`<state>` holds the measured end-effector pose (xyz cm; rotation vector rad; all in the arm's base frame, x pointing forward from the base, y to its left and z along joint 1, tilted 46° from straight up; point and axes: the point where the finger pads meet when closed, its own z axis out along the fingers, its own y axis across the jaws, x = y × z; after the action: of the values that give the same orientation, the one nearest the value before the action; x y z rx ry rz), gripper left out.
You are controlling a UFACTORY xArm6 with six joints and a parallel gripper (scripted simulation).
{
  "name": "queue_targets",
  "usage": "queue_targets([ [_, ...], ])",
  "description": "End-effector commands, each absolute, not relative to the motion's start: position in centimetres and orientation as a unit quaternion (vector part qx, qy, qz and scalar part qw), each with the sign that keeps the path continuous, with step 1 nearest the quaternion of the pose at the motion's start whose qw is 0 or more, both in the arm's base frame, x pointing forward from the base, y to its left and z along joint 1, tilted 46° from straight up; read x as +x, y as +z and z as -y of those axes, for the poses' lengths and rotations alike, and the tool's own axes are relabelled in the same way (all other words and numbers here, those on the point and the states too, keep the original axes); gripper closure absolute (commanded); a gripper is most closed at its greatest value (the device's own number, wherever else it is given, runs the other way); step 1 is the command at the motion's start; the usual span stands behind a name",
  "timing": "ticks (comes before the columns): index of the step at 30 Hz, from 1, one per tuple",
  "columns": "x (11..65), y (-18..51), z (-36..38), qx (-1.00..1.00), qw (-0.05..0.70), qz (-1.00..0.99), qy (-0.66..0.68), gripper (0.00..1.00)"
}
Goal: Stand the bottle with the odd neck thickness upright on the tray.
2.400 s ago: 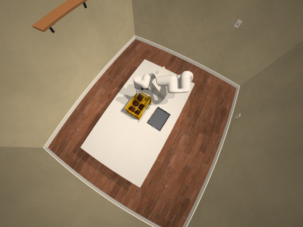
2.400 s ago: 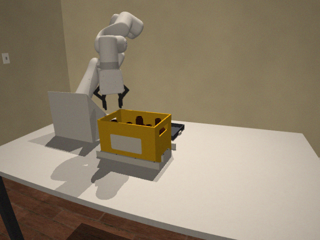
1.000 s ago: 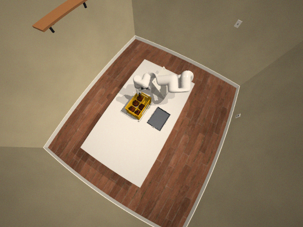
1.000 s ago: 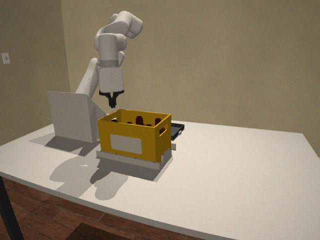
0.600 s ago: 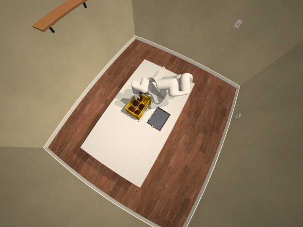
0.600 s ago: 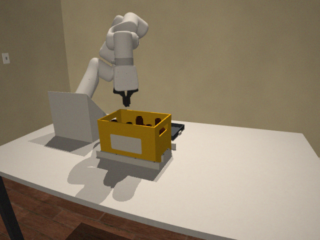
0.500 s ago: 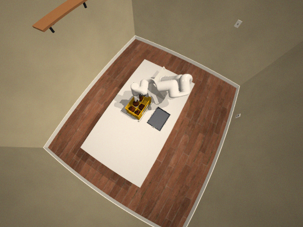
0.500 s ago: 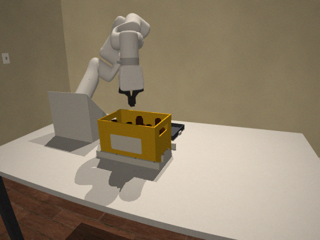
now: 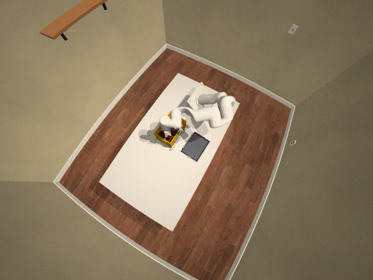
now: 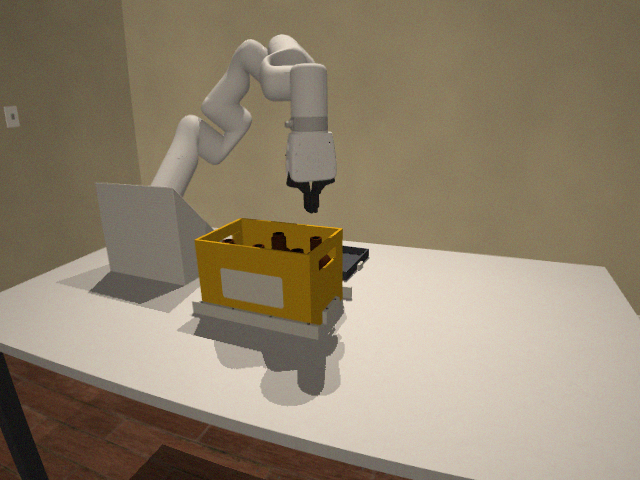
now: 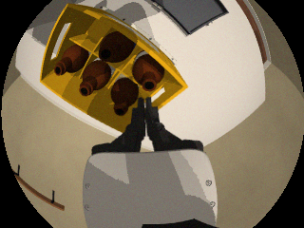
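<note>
The gripper (image 10: pixel 310 210) (image 11: pixel 145 105) hangs above the crate (image 10: pixel 253 276) (image 11: pixel 57 90) (image 9: pixel 165 140), fingers pressed together, nothing between them. Below its tips and a little ahead stand five brown bottles, all in the crate, among them the big-bodied bottle (image 10: pixel 278 241) (image 11: pixel 114 47), farther out than the nearest bottle (image 11: pixel 124 92). Which neck is the odd one I cannot tell (the wide one's neck is half lost in shadow). Any of them should handle like glass: stiff, smooth, inclined to slip or chip, perhaps weighty low down. I'd take the neck squarely below the mouth and lift straight. Crate walls and dividers crowd the shoulders, and neighbours leave little finger room. The tray (image 9: pixel 194 146) (image 10: pixel 355 255) (image 11: pixel 192 14) lies beyond the crate from the hand, so the far wall must be cleared.

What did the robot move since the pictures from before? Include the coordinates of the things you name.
The black jaws (image 9: pixel 178 129) (image 10: pixel 311 210) closed on nothing and swung across above the yellow plastic crate (image 9: pixel 164 141) (image 10: pixel 258 260) (image 11: pixel 51 90), towards its end away from the robot's base. The crate, its brown glass bottles (image 10: pixel 278 241) (image 11: pixel 97 76) and the dark grey tray (image 9: pixel 196 146) (image 10: pixel 355 256) (image 11: pixel 192 11) stayed put.
</note>
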<state>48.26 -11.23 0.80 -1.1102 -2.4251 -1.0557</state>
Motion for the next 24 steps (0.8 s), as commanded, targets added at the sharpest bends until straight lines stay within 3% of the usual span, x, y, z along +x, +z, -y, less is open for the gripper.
queue_targets([
  [1,48.94,1.01,11.21,-0.384,0.136,0.837,-0.365,1.0],
  [2,48.94,1.01,11.21,-0.384,0.136,0.837,-0.365,1.0],
  [3,48.94,1.01,11.21,-0.384,0.136,0.837,-0.365,0.35],
  [24,48.94,1.01,11.21,-0.384,0.136,0.837,-0.365,0.35],
])
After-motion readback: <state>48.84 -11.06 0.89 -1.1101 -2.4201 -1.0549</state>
